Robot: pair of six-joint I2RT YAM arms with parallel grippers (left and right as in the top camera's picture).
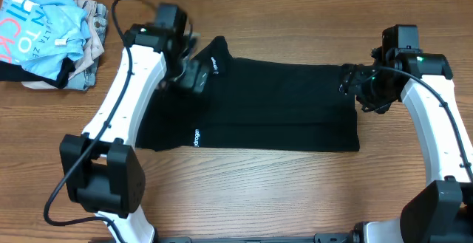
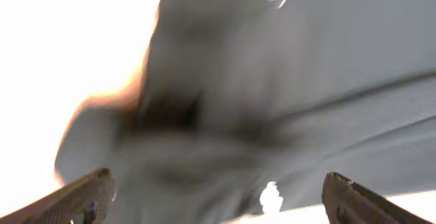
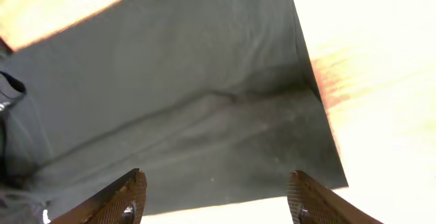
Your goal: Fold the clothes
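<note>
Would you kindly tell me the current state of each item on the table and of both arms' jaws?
Black T-shirt: flat on the table, partly folded into a long band.
Light blue printed shirt: crumpled, unfolded, atop the pile.
Beige garments: crumpled beneath it.
Left arm: jaws wide open over the T-shirt, empty.
Right arm: jaws open over the T-shirt's edge, empty.

The black T-shirt (image 1: 281,103) is soft matt cloth, lightly creased. The table (image 1: 259,191) is smooth grained wood with a slight sheen. My fingertips (image 3: 129,197) look matt brown, my left arm (image 1: 129,88) smooth white plastic. The heap (image 1: 52,40) at the far left corner is printed cloth.
</note>
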